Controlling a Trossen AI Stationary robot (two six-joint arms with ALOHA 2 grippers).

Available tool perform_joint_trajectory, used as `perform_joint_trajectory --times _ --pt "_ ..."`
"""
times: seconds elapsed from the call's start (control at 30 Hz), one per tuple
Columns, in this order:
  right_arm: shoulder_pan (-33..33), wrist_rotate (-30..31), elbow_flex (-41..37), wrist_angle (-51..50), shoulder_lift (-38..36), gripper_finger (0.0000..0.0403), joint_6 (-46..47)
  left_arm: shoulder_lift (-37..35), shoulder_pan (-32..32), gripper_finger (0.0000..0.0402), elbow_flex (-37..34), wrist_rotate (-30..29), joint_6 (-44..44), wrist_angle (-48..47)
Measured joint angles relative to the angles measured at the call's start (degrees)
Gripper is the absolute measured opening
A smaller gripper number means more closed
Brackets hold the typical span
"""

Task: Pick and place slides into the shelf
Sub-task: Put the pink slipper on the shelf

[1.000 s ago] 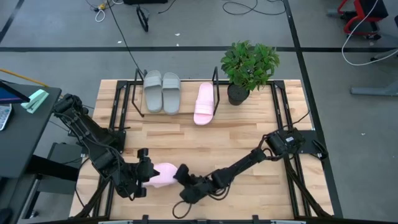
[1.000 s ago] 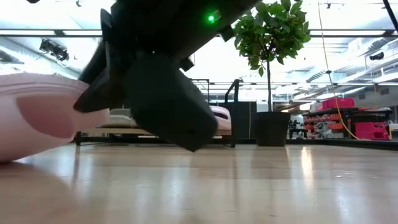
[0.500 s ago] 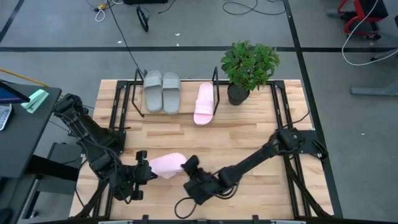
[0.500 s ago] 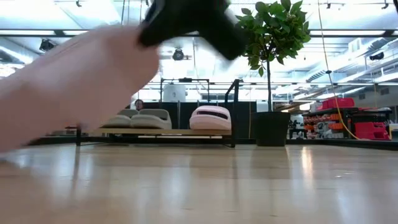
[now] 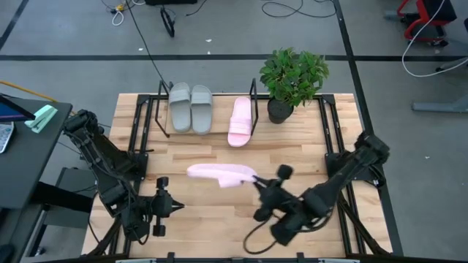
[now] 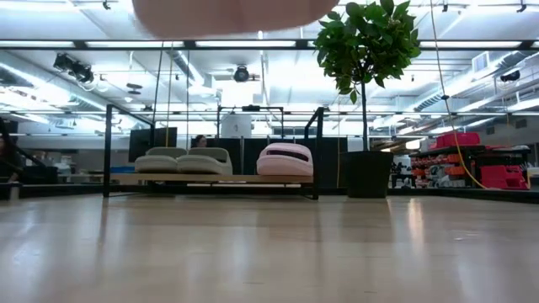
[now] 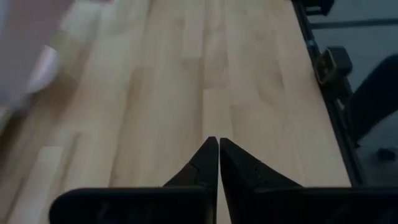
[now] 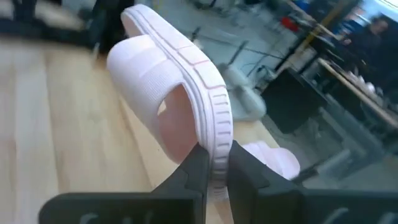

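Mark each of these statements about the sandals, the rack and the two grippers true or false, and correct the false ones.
1. The right gripper is shut on the sole edge of a light pink foam sandal. True.
2. That sandal rests flat on the wooden table. False: the low view shows it in the air, above the table.
3. The low black metal rack with a wooden board holds two sage grey-green sandals and one pink sandal. True.
4. The left gripper grips a sandal. False: its fingers are shut on nothing, over bare table.
5. The potted green plant stands on the rack. False: it stands on the table beside it.
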Motion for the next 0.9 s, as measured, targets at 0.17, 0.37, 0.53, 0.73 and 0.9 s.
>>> perform_joint_trajectory --times 0.17,0.37,0.53,0.73,0.9 --pt "4.3 10.5 -7.4 -1.2 -5.5 0.0035 15.6 0.0 -0.1 0.0023 0.0 -5.4 -0.3 -0.1" --pt "9.4 21.4 -20.3 -0.7 -10.6 0.0034 39.1 0.0 -1.3 0.0013 0.0 -20.2 -2.1 0.1" --pt "9.8 21.0 -28.6 7.2 -10.4 0.0034 48.2 0.0 -1.5 0.0013 0.0 -33.3 -4.5 0.3" --pt "9.9 21.2 -33.7 20.6 -9.0 0.0034 49.4 0.0 0.2 0.0020 0.0 -40.5 -7.1 -0.8" --pt "10.8 21.4 -33.3 23.8 -8.9 0.0034 44.9 0.0 3.5 0.0014 0.0 -43.0 -11.6 -4.2"
